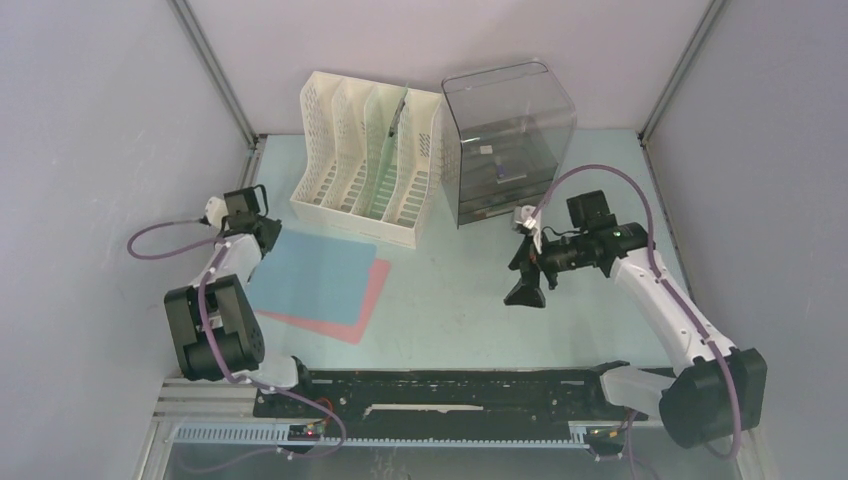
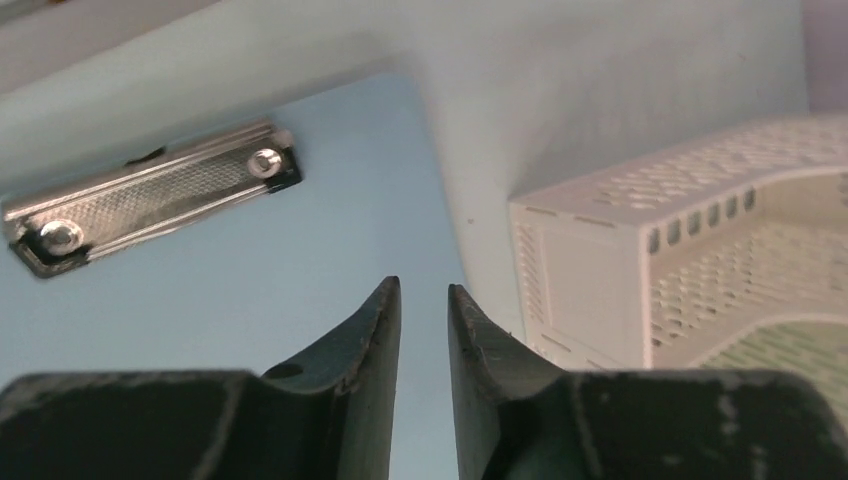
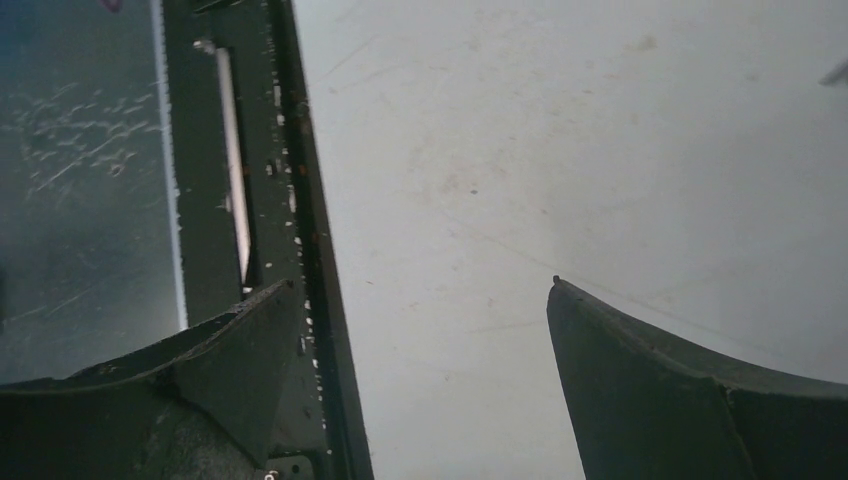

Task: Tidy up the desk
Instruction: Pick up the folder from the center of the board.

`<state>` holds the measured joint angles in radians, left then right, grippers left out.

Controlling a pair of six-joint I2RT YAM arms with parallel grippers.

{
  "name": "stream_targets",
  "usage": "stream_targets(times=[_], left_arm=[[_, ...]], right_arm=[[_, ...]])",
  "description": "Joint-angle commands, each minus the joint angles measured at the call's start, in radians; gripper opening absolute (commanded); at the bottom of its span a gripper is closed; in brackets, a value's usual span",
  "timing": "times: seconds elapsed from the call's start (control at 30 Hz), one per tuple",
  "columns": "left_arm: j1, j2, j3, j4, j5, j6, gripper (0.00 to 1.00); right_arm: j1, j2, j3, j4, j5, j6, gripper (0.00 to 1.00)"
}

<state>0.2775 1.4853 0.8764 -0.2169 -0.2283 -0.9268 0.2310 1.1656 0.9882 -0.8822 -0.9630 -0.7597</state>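
The desk (image 1: pixel 470 320) is a pale mint-green top. On its left lies a blue clipboard (image 1: pixel 310 275) over a red one (image 1: pixel 372 300). My left gripper (image 1: pixel 255 240) hangs over the blue board's far left corner. In the left wrist view the jaws (image 2: pixel 424 290) stand a narrow gap apart with nothing between them, just above the blue clipboard (image 2: pixel 250 270), short of its metal clip (image 2: pixel 150 200). My right gripper (image 1: pixel 527 288) points down at the desk's middle right. Its fingers (image 3: pixel 421 282) are wide open and empty over the bare desk (image 3: pixel 500 150).
A white slotted file organizer (image 1: pixel 365 160) stands at the back, and its corner (image 2: pixel 620 260) is close on the left gripper's right. A dark see-through box (image 1: pixel 505 140) stands beside it. A black rail (image 1: pixel 440 395) (image 3: pixel 250 200) runs along the near edge.
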Motion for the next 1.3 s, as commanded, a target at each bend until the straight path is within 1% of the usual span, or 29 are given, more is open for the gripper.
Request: stream_targets(times=[0.0,0.07,0.13,0.27,0.4,0.47,0.57,0.63,0.67,0.7,0.73,0.8,0.9,0.93,1.0,1.07,1.17,1.2,1.27], left_arm=[[0.002,-0.079,-0.021,0.1,0.146,0.223,0.32],[0.003,-0.11,-0.064,0.147,0.191,0.25,0.34],[0.0,-0.13,-0.076,0.135,0.196,0.288,0.36],[-0.033,-0.178,-0.039,0.007,0.073,0.344,0.4],[-0.071,-0.27,-0.018,-0.089,-0.03,0.386,0.45],[-0.074,-0.326,-0.021,-0.113,-0.048,0.408,0.47],[-0.072,-0.409,-0.027,-0.138,-0.053,0.47,0.53],[-0.062,-0.462,-0.039,-0.148,-0.045,0.48,0.65],[-0.053,-0.489,-0.05,-0.15,-0.028,0.477,0.73],[-0.041,-0.514,-0.064,-0.15,-0.002,0.473,0.78],[-0.032,-0.541,-0.08,-0.15,0.04,0.469,0.78],[-0.027,-0.597,-0.129,-0.151,0.114,0.46,0.79],[-0.026,-0.694,-0.22,-0.135,0.215,0.402,0.77],[-0.028,-0.715,-0.247,-0.135,0.264,0.38,0.74],[-0.039,-0.743,-0.301,-0.136,0.32,0.335,0.67],[-0.075,-0.753,-0.346,-0.146,0.326,0.305,0.64],[-0.131,-0.751,-0.386,-0.182,0.272,0.27,0.64],[-0.148,-0.746,-0.403,-0.177,0.261,0.254,0.63],[-0.179,-0.717,-0.425,-0.173,0.235,0.236,0.6]], right_arm=[[0.094,0.028,0.007,0.023,-0.045,0.005,1.0],[0.144,0.042,0.008,0.049,-0.024,0.016,1.0],[0.197,0.048,0.014,0.062,0.005,0.009,1.0],[0.291,0.116,0.092,0.031,0.027,-0.03,1.0],[0.35,0.223,0.188,0.074,0.026,0.023,1.0],[0.384,0.276,0.22,0.135,0.024,0.1,1.0],[0.429,0.342,0.227,0.3,0.012,0.33,0.99],[0.465,0.385,0.228,0.433,0.026,0.489,0.96],[0.487,0.408,0.227,0.484,0.037,0.56,0.95],[0.509,0.429,0.227,0.527,0.058,0.628,0.94],[0.537,0.448,0.227,0.573,0.091,0.69,0.94],[0.59,0.482,0.226,0.651,0.165,0.823,0.94],[0.66,0.544,0.193,0.822,0.346,1.062,0.94],[0.672,0.56,0.166,0.893,0.385,1.135,0.94],[0.69,0.583,0.119,1.03,0.47,1.249,0.94],[0.692,0.61,0.094,1.138,0.514,1.341,0.94],[0.692,0.662,0.057,1.294,0.546,1.47,0.92],[0.696,0.68,0.04,1.378,0.552,1.505,0.91],[0.71,0.725,0.013,1.463,0.56,1.554,0.89]])
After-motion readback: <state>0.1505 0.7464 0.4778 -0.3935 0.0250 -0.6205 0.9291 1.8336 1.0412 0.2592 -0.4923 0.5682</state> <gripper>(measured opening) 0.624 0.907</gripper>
